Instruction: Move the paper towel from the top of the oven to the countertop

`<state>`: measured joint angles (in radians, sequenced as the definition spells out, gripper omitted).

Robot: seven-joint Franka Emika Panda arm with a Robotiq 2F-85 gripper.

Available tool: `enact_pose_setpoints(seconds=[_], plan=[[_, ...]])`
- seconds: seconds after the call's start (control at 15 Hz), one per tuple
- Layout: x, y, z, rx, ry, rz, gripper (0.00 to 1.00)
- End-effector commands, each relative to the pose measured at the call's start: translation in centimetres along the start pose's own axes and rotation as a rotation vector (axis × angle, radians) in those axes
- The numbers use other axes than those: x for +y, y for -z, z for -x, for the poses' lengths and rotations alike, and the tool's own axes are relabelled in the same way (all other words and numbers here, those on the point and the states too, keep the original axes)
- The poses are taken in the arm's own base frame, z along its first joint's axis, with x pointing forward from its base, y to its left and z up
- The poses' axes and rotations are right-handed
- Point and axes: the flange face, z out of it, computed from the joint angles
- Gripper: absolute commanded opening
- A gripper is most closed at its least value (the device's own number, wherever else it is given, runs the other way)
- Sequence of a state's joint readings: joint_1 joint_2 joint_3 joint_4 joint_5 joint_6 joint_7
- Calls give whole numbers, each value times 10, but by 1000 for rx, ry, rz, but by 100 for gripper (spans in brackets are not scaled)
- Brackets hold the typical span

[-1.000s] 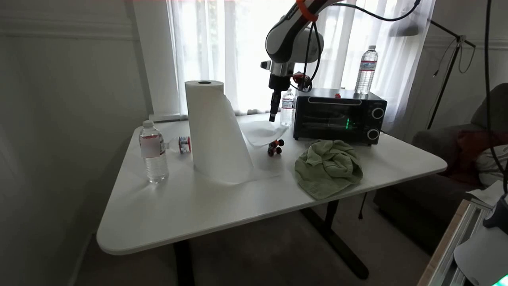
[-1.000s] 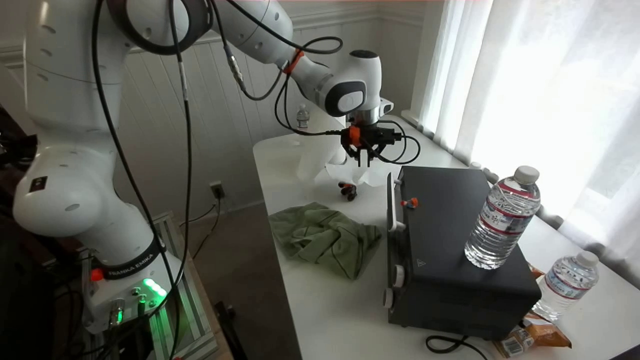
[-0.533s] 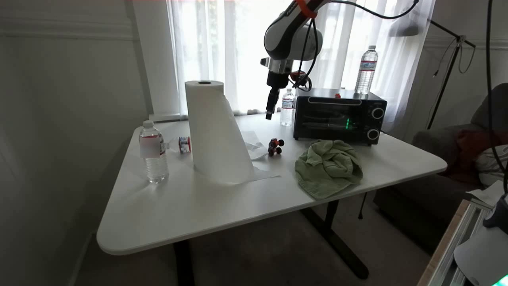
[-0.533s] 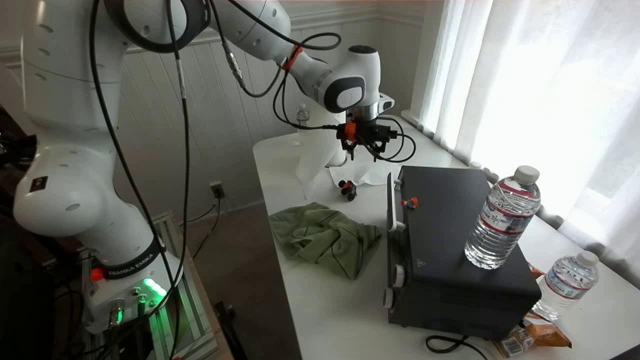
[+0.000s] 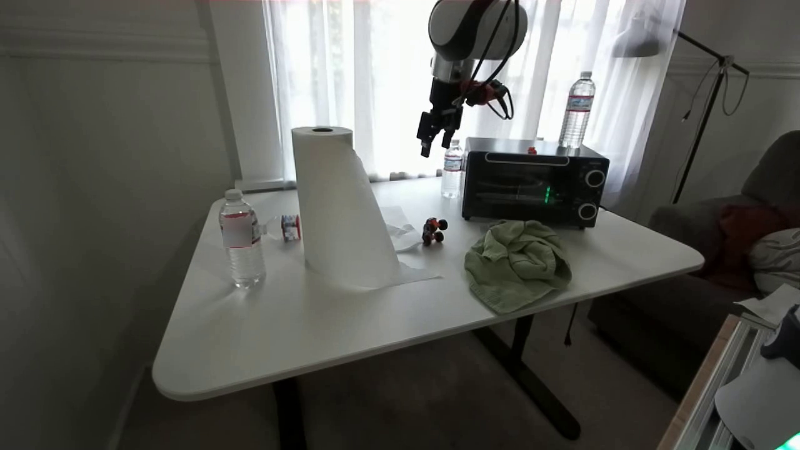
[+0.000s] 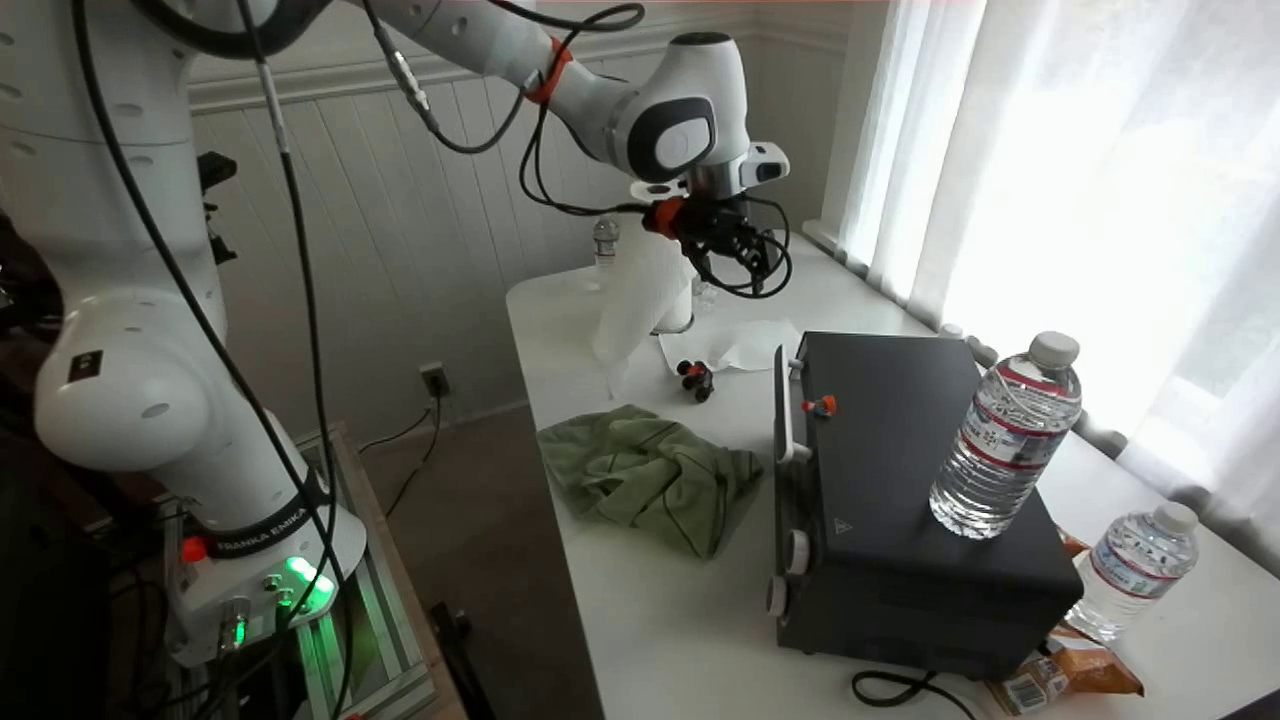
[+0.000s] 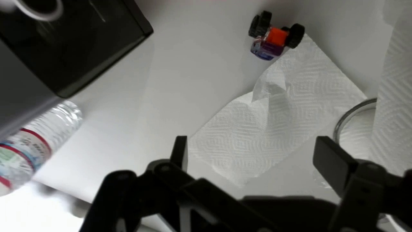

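An exterior view faces the front of the oven [image 5: 528, 183]; an exterior view, nearer, looks down on the oven top [image 6: 890, 435]. Wrist view looks down, close, on the counter [image 7: 190, 67] beside the oven. Both exterior views share it.

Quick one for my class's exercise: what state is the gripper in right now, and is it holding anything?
Gripper: open, holding nothing; the paper towel sheet lies on the white tabletop.

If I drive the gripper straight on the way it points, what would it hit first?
Likely the paper towel lying on the table: in the wrist view it shows ahead of the open gripper, between its fingers. Depth is hard to judge, though.
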<state>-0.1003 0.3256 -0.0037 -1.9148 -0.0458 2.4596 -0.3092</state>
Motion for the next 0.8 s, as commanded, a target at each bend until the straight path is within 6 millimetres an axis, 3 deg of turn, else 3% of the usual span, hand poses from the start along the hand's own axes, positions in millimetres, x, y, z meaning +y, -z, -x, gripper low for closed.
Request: enact_pose_setpoints(seconds=[0.0,0.4,0.47,0.73], plan=[[21,45,27,-70,-183,59,100],[35,94,67,-291,-370,-54,100],[39,79,53,-253,-330,-9,100],[39,91,61,-283,-349,-34,100]])
